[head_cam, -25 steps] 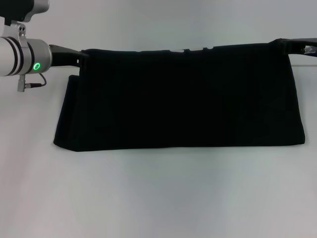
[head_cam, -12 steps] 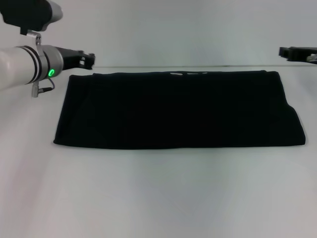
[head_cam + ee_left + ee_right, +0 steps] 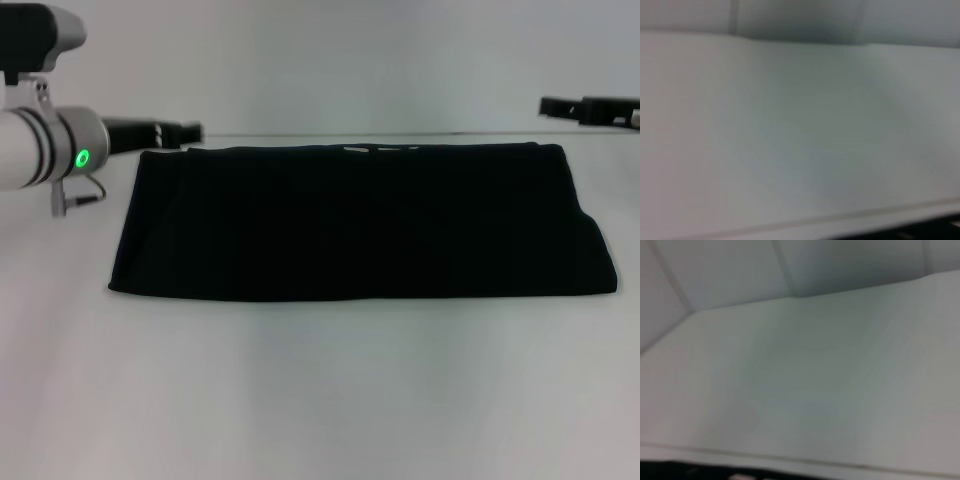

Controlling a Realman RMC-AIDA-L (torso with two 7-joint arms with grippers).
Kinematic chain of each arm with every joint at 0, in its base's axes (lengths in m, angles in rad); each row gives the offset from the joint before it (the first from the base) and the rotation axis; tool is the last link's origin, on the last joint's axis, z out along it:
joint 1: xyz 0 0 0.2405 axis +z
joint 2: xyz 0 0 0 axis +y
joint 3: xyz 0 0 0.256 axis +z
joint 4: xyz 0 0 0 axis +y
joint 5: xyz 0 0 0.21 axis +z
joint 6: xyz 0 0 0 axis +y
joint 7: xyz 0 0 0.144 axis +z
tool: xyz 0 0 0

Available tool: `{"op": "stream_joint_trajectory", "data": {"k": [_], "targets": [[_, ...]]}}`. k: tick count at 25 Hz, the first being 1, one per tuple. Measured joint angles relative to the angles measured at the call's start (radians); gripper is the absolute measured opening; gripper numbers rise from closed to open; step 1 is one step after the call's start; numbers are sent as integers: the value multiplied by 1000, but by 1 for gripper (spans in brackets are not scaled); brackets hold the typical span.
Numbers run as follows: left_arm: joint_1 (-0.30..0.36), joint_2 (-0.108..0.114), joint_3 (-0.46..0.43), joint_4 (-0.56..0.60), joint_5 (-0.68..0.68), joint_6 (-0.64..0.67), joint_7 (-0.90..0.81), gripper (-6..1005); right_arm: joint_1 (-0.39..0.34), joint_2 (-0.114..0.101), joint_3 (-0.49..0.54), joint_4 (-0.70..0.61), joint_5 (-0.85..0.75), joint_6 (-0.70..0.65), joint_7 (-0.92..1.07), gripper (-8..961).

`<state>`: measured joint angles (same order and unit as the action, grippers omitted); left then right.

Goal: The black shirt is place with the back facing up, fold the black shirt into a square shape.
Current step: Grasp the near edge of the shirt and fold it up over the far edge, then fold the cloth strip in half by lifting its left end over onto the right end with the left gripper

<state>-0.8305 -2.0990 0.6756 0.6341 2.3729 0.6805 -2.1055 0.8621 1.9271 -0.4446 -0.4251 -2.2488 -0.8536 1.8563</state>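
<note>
Bare table (image 3: pixel 320 400) is lying nearest the camera, and beyond it the black shirt (image 3: pixel 360 225) is resting flat as a wide band, already folded lengthwise but not yet square. At its far left corner the left gripper (image 3: pixel 190 131) is being held just beside the cloth, apparently not touching it; at the far right the right gripper (image 3: pixel 548 106) is being held above and apart from it. Whether either set of jaws is spread or pressed together cannot be told. A crosswise fold is judged to be needed next; if only the top layer is being pinched, the layers could be dragged apart and the edges skewed.
</note>
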Motion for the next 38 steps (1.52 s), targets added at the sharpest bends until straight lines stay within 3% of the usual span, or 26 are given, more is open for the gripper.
{"op": "stream_joint_trajectory", "data": {"k": [5, 7, 9, 12, 16, 25, 33, 38], "targets": [[102, 15, -8, 194, -74, 472, -56, 756, -41, -4, 1, -56, 0, -287, 18, 719], [137, 36, -9, 226, -124, 618, -85, 834, -51, -4, 2, -64, 1, -389, 16, 797], [155, 57, -11, 229, -144, 707, -126, 912, -58, -5, 2, -65, 3, -470, 12, 840], [179, 94, -14, 199, -139, 805, -223, 925, -65, -5, -3, -65, 8, -561, 9, 839], [186, 101, -15, 164, -106, 823, -296, 943, -69, -1, -7, -66, 9, -610, 5, 838], [176, 108, -26, 27, -68, 797, -509, 944, -64, 3, 0, -66, 14, -572, -7, 835], [183, 114, -80, -17, -65, 737, -656, 940, -49, 3, -6, -67, 14, -543, -8, 835], [202, 118, -162, -32, -28, 672, -743, 938, -48, 5, 1, -67, 14, -537, -8, 836]]}}
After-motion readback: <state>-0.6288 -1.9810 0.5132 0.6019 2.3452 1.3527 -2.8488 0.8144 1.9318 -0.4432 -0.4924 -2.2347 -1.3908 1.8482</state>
